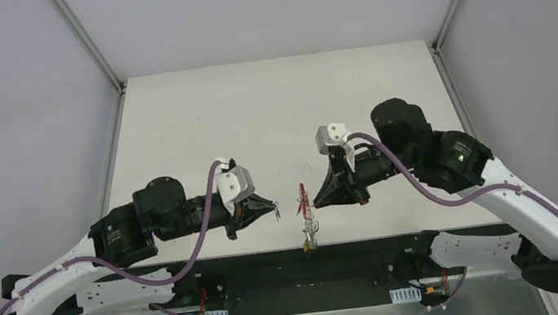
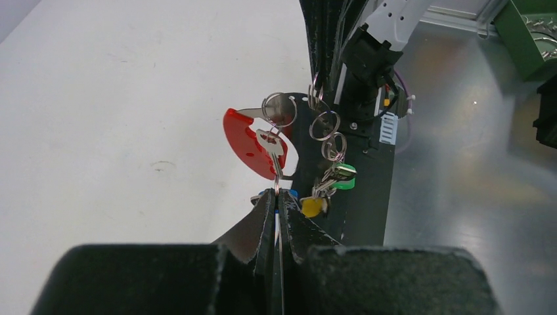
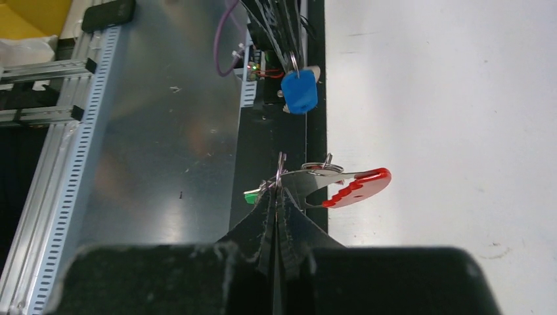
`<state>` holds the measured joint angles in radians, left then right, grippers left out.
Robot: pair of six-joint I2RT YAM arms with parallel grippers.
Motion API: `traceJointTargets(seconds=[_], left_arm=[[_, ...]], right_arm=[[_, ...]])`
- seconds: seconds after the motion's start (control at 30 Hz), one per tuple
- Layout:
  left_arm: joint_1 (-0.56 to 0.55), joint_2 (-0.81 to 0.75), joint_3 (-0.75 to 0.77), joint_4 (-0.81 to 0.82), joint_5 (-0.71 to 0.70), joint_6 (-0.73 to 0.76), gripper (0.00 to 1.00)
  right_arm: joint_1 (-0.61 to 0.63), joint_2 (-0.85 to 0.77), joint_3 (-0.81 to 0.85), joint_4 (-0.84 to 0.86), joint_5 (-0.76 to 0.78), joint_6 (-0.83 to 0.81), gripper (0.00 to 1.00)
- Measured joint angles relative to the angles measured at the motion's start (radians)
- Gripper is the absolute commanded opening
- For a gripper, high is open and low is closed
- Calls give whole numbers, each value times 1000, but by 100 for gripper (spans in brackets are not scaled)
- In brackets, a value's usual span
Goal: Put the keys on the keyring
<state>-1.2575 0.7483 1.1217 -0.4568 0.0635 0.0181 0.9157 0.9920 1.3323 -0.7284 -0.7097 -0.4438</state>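
The right fingers (image 3: 277,191) are pinching shut on the keyring (image 3: 316,178), whose red clip (image 2: 249,144) is hanging over the tabletop's (image 1: 253,112) near edge. Just left of that clip, the left fingers (image 2: 276,198) are clamping shut on a blue-headed key (image 3: 299,92) (a yellow-headed key (image 2: 312,207) and a green-headed key (image 2: 344,177) are dangling beneath the clip).

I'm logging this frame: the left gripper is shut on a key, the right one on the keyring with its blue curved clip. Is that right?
Not quite. The curved clip is red, not blue, as the right wrist view shows. The rest holds: the left gripper is shut on a key, and the right gripper is shut on the keyring.
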Motion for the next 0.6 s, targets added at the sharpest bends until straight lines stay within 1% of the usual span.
traceJointTargets(seconds=[0.3, 0.6], left_arm=[[0, -7, 6, -9, 92, 14, 0], [0, -23, 35, -9, 179, 20, 0]], right_arm=[[3, 78, 81, 35, -161, 40, 0], [5, 167, 162, -11, -296, 8, 0]])
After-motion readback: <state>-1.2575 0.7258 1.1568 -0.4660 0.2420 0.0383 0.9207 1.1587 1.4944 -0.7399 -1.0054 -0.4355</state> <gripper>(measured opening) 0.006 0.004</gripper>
